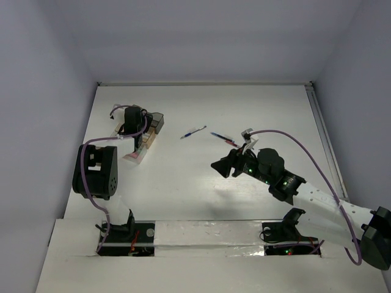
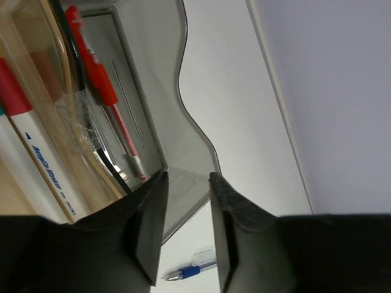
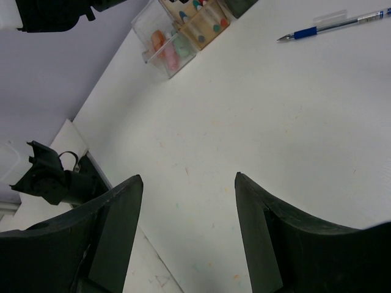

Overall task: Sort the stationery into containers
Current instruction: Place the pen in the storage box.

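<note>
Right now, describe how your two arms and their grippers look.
Both are mostly matte black with blocky housings; the right arm has a white link and small green lights, the left arm a bulky black joint. Thin purple cables loop along each. The left gripper and right gripper each have two flat, dark fingers.

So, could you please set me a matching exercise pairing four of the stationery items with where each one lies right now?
Things:
1. red pen with a slim barrel
2. white marker with a red cap
3. blue pen with a clear barrel
4. pink and orange eraser pieces

Places:
A. loose on the white table
B. in the small clear plastic box
C. in the smoky grey plastic tray
D. in the clear tan-looking tray

Pairs: 1-C; 2-D; 3-A; 4-B.
</note>
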`<state>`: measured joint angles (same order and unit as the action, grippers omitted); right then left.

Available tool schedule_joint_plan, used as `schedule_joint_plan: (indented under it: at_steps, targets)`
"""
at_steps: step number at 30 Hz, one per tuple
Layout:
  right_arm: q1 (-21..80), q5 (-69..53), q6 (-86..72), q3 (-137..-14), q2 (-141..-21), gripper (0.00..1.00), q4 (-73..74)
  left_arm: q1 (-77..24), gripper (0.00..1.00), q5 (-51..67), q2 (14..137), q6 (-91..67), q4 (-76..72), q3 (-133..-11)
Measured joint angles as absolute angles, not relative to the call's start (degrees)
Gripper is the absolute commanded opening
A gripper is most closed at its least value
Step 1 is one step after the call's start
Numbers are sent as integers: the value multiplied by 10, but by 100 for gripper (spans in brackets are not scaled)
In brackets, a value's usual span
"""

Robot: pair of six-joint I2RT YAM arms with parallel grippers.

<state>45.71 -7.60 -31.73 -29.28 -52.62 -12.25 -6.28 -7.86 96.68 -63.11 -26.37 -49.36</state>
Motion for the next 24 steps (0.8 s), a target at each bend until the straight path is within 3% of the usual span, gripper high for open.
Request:
schedule_joint_plan:
  at_steps: [2,8,15,18,24]
  targets:
    - [457,-76,-317,-293,-526,68,-123,-63,38,-80,967,-631,-267,-494]
    - [457,-74,-317,-292,-525,64,-123,-60,42,-84,966,-623,-276,-494]
    - [457,-40,-316,-291,-515,7,-118,-72,42,-82,878,-553,-276,-493]
    - [457,-12,-315,-292,-514,0,-107,-111,42,-79,785,-508,-278,-496]
    - [446,62,-314,-306,-526,0,-46,-211,42,-51,597,-426,-300,-458]
